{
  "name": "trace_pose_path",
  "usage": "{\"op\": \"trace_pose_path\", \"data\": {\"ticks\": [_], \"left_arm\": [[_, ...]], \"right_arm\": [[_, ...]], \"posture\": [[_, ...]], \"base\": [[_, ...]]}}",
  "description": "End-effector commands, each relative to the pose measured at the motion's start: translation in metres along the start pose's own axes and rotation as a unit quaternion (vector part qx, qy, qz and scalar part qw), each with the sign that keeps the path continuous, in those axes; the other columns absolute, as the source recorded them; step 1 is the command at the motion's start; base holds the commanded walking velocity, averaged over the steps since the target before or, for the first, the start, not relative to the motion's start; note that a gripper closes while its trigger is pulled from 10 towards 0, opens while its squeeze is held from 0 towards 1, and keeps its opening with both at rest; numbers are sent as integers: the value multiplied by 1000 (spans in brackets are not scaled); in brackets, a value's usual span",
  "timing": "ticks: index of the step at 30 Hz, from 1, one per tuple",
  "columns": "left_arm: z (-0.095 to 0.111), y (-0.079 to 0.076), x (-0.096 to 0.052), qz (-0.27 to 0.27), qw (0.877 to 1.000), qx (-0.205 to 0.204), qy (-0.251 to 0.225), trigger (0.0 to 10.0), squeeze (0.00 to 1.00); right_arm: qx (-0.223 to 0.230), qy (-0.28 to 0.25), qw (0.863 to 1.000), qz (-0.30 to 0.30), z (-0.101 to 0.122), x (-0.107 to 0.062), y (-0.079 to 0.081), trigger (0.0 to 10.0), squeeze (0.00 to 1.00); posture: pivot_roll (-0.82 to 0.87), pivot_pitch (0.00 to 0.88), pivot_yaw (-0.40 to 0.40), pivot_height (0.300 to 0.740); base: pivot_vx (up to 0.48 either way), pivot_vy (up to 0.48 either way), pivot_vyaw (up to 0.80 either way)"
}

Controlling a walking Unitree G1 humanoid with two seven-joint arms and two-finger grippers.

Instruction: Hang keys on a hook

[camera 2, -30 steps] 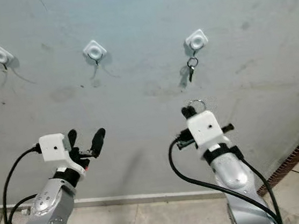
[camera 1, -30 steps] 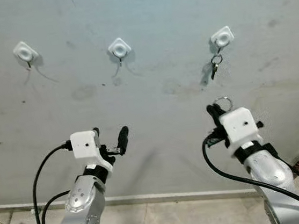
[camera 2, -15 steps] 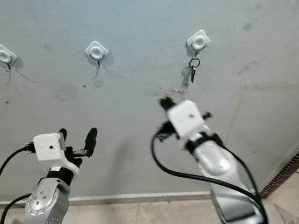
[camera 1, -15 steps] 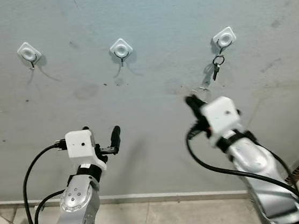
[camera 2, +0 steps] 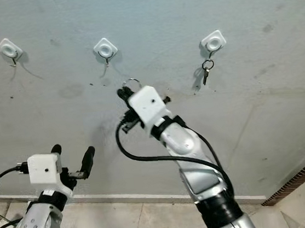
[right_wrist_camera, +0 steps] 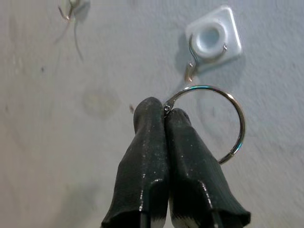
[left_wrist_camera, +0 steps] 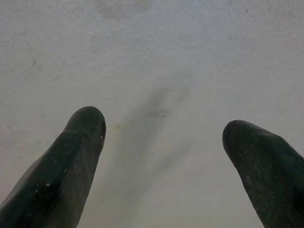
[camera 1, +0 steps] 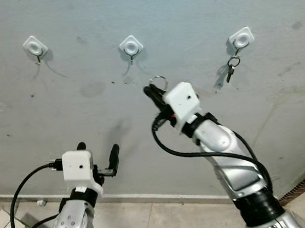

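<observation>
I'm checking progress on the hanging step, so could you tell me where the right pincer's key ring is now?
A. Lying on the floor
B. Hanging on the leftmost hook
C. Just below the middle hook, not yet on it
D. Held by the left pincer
C: the right pincer is shut on the key ring, which sits just below the middle hook without touching it.

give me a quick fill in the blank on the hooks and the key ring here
The wall carries ____ white hooks.
The right gripper is shut on a metal ____ just below the middle hook.
A key already hangs on the ____ hook.
The left gripper is ____.

Missing words: three; ring; right; open
</observation>
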State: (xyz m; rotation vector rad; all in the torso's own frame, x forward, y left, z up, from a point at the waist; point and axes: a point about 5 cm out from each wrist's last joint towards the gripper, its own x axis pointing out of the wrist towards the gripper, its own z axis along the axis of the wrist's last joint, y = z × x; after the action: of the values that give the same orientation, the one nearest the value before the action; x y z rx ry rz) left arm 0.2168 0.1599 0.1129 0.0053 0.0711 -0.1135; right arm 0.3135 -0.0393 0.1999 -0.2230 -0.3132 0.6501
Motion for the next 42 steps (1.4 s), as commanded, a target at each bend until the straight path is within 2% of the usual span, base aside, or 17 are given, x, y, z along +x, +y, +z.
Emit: {"op": "trace_pose_path", "data": {"ticks": [1,5,12,18,21,27,29,32,42], "left_arm": [[3,0,-4,-5,1000,11,-4,10000,0],[6,2,-7,-11,1000,11,-5,10000,0],[10,3,-8,-10,1000,13,-6,10000,0],[11,-1,-8,-23,1000,6,-5,10000,0],[17,-11,-8,-68,998,-8,-16,10000,0],[23,-17,-5,-97,995,-7,-26,10000,0],[29,-26,-4,-134,990,-5,-37,10000,0],[32,-30,-3,-148,988,-9,-39,10000,0],[33,-29,-3,-150,988,-9,-37,10000,0]], "right_arm": [[6,-15,1000,6,5,9,3,10000,0],[14,-30,999,4,9,29,11,10000,0],[16,-44,999,-4,10,45,11,10000,0],[4,-48,999,-7,9,53,8,10000,0],[-2,-51,999,-19,9,57,0,10000,0],[-12,-47,998,-27,8,61,-6,10000,0],[-17,-45,998,-34,8,63,-13,10000,0],[-17,-36,998,-40,6,64,-18,10000,0],[-1,-14,999,-48,-1,68,-27,10000,0]], "posture": [[120,67,-10,740],[141,67,-10,740],[162,68,-14,740],[166,68,-17,740],[166,68,-17,740],[177,69,-19,740],[172,71,-18,740],[171,71,-18,740],[173,74,-18,740]], "base": [[0,0,0],[0,0,0],[0,0,0],[0,0,0],[0,0,0],[0,0,0],[0,0,0],[0,0,0],[0,0,0]]}}
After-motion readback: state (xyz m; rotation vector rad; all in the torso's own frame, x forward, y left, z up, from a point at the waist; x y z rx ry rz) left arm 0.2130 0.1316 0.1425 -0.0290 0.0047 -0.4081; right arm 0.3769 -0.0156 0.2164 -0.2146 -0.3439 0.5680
